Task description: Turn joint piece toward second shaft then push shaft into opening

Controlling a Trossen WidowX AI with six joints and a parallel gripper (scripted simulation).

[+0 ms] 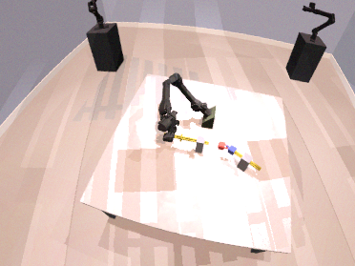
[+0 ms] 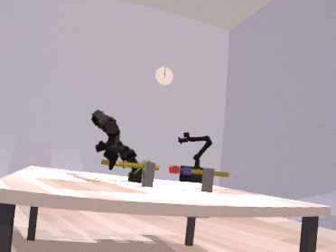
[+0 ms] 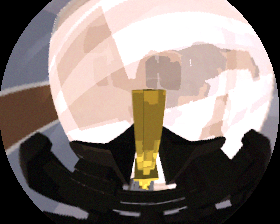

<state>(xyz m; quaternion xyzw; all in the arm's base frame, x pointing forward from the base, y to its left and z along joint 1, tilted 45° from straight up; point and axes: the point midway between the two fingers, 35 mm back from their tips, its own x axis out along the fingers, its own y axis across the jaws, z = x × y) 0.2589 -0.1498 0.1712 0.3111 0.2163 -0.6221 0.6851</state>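
My gripper [image 1: 171, 136] [image 2: 111, 163] [image 3: 145, 123] is shut on the yellow second shaft [image 1: 188, 139] [image 2: 135, 165] [image 3: 148, 112], near its end away from the joint. The second shaft passes through a grey block [image 1: 199, 147] [image 2: 148, 175]. Its other end sticks out a little beyond the block, with a gap to the red joint piece [image 1: 221, 145] [image 2: 173, 169]. The red piece sits beside a blue part [image 1: 232, 150] [image 2: 186, 171] on the end of the yellow first shaft [image 1: 257, 166] [image 2: 221, 174], held in another grey block [image 1: 243, 163] [image 2: 207, 182]. The joint's opening is too small to make out.
The arm's dark green base [image 1: 209, 117] stands on the white table [image 1: 129, 182] [image 2: 135, 203], behind the second shaft. Two other black arms stand on black pedestals [image 1: 106, 49] [image 1: 305, 58] beyond the table.
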